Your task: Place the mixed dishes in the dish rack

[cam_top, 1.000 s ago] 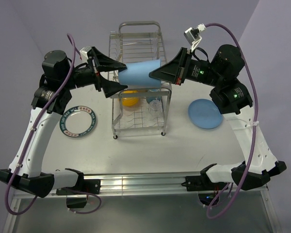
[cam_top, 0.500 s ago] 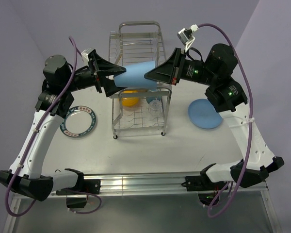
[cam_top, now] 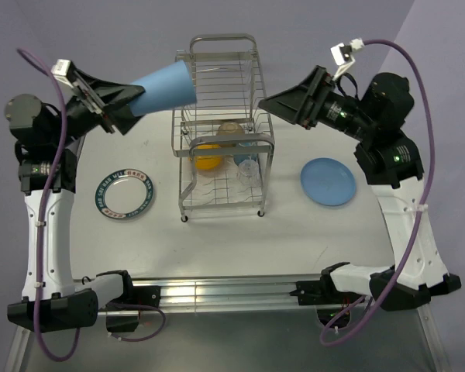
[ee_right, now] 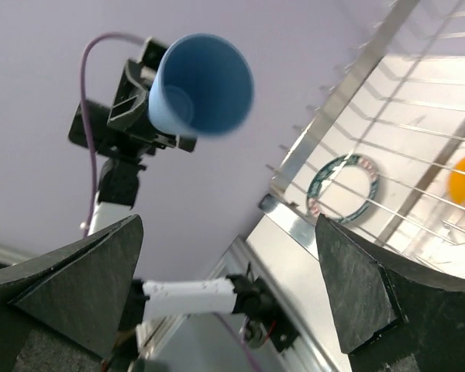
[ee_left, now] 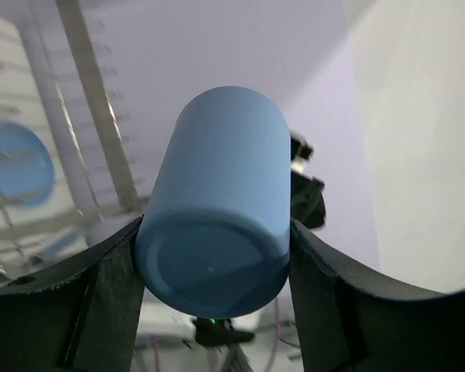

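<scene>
The left gripper (ee_left: 215, 229) is clamping the blue cup (cam_top: 167, 85) around its closed bottom end, jaws partly spread. It is holding the cup on its side in the air just left of the dish rack's (cam_top: 225, 81) upper tier, mouth toward the rack. The right gripper (ee_right: 226, 232) is hanging wide open and empty to the rack's right. With the grip sitting on a smooth, tapered wall, the cup is risking slipping out. Its rim could also catch a wire upright and jar the yellow-orange bowl (cam_top: 209, 159) below.
</scene>
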Available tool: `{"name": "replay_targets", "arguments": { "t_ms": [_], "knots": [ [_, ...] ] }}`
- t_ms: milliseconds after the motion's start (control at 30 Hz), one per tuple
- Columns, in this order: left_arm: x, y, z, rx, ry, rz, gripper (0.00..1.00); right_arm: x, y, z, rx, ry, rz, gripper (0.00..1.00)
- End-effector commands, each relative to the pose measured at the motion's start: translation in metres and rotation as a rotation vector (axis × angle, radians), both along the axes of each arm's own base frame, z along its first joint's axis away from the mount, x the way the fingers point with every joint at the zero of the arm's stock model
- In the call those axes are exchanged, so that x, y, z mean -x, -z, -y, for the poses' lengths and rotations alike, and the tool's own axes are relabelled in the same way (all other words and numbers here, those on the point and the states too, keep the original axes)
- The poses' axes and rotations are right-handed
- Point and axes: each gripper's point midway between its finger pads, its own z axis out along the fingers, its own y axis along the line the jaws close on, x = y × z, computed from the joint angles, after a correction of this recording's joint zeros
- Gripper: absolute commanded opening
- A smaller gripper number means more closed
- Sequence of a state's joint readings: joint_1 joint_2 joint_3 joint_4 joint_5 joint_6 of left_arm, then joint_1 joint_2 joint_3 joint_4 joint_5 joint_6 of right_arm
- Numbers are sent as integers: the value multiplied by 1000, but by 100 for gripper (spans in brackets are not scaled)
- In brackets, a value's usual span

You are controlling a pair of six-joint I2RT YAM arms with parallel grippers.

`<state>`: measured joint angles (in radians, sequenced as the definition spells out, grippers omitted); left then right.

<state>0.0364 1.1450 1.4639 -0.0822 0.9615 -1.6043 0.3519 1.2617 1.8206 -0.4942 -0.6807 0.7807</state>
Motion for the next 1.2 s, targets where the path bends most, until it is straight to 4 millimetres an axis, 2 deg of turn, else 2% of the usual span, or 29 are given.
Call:
{"name": "replay_targets", "arguments": {
  "t_ms": [0,33,67,100,133,167,200,233,267,300,333,367,433,467,500,533,633,667,733,767,833,867,1033,1167],
  "knots": [
    [-5,-30,-41,-146,-236,253,0,21,-18,26,-27,63,82,100],
    [-18,-12,-53,-185,-296,150,0,18,-10,30,-21,80,61,100],
    [-24,-21,-70,-285,-422,226,0,24,-11,33,-26,83,64,100],
    [-31,-16,-85,-332,-502,195,0,27,-7,34,-25,76,57,100],
    [-38,3,-97,-378,-553,104,0,26,1,35,-18,80,37,100],
    [-40,4,-107,-443,-608,114,0,31,2,37,-17,80,38,100],
    [-48,14,-126,-480,-714,51,0,32,6,38,-13,84,31,100],
    [-51,24,-137,-506,-762,-5,0,34,11,40,-6,91,22,100],
    [-50,46,-147,-544,-798,-98,0,35,12,42,1,96,24,100],
    [-51,58,-162,-576,-865,-156,0,36,15,43,8,99,21,100],
    [-51,70,-169,-600,-886,-202,0,37,17,45,16,105,11,100],
    [-50,96,-173,-629,-886,-282,0,37,20,47,26,112,12,100],
    [-49,122,-178,-657,-889,-357,0,38,27,49,41,113,-7,100],
    [-49,148,-179,-680,-868,-422,0,38,31,50,50,116,-10,100],
    [-48,160,-178,-685,-858,-450,0,39,34,50,53,113,-19,100],
    [-47,183,-177,-695,-831,-503,0,40,42,49,57,103,-38,100],
    [-51,212,-168,-756,-789,-543,0,41,61,48,62,90,-84,100],
    [-52,227,-155,-797,-736,-555,0,43,65,47,64,76,-93,100],
    [-58,250,-144,-843,-695,-591,0,44,76,47,81,73,-109,100],
    [-59,255,-129,-860,-655,-578,0,45,78,47,88,74,-113,100],
    [-64,267,-120,-857,-638,-587,0,47,80,49,110,83,-101,100],
    [-63,270,-107,-857,-599,-576,0,48,80,50,119,89,-94,100],
    [-63,298,-86,-885,-512,-584,0,53,84,56,171,130,-68,100],
    [-69,300,-65,-863,-465,-529,0,55,85,57,172,133,-66,100]
  ]
}}
